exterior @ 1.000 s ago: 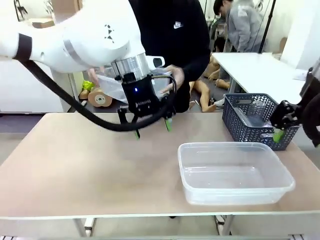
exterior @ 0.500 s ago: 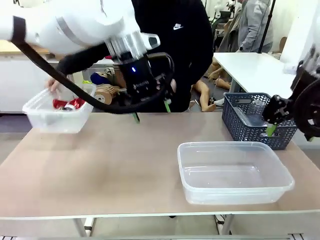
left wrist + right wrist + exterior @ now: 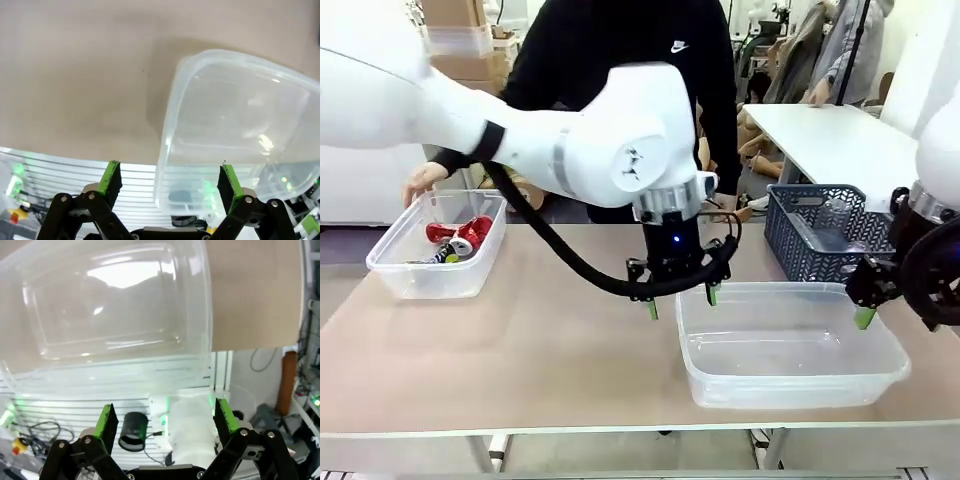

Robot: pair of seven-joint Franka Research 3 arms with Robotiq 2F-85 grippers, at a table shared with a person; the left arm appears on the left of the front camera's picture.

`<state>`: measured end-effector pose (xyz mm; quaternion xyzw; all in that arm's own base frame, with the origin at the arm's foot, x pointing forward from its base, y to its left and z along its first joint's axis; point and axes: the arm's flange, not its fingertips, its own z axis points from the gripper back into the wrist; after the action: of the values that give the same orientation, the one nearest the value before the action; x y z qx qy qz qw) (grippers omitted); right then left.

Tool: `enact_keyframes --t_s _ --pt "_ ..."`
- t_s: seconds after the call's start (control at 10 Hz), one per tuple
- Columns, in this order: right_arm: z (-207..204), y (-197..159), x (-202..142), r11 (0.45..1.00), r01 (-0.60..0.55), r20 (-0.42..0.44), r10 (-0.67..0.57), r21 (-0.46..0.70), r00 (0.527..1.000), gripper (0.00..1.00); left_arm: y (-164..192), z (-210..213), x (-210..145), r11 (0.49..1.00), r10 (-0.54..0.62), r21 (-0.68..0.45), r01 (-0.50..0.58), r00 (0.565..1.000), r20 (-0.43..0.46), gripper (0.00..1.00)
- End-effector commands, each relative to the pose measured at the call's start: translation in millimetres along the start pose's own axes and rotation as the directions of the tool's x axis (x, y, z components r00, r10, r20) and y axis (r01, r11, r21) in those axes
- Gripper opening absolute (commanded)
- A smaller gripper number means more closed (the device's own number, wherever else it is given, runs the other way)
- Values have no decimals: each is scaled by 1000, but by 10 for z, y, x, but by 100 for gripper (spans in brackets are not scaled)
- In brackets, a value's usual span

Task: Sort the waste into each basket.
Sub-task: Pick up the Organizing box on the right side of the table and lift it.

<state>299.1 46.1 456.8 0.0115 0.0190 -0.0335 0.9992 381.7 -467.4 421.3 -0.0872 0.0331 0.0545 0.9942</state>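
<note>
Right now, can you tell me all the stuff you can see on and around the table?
Clear tub near the robot: one, colourless, empty, front right of the table.
Clear tub by the person: one, colourless, far left of the table, holding cans.
Drink cans: red and silver, inside the left tub; exact count unclear.
Lattice basket: one, dark grey, far right of the table, something clear inside.
Table: one, light brown.
Person's hand: at the left tub's far rim.
Left gripper: black with green pads, open, over the empty tub's left rim.
Right gripper: open, over the same tub's right end.
</note>
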Motion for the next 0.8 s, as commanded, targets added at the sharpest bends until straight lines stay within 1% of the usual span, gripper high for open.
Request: enact_keyframes --t_s 0.0,0.2,0.4,0.5,0.6,0.7 --pt "-701 -233 -112 1000 -27 3 27 14 1000 100 -87 -82 82 998 -19 56 21 999 -32 100" --pt "-1086 -332 20 1000 29 -55 -28 12 998 100 -64 -236 28 996 -43 75 46 998 -46 100" --pt "-1337 -396 109 996 86 -74 -84 21 994 100 -85 -307 -21 993 -73 91 79 995 -62 100" --pt "-1363 -404 121 995 92 -90 -88 35 992 100 -83 -304 -34 991 -87 96 92 995 -57 100" --pt "-1341 -392 132 995 90 -91 -85 54 992 100 -78 -311 -27 990 -92 101 98 994 -58 100" --pt "-1305 -378 144 995 84 -85 -79 47 993 100 -69 -338 -12 988 -97 111 105 993 -74 100"
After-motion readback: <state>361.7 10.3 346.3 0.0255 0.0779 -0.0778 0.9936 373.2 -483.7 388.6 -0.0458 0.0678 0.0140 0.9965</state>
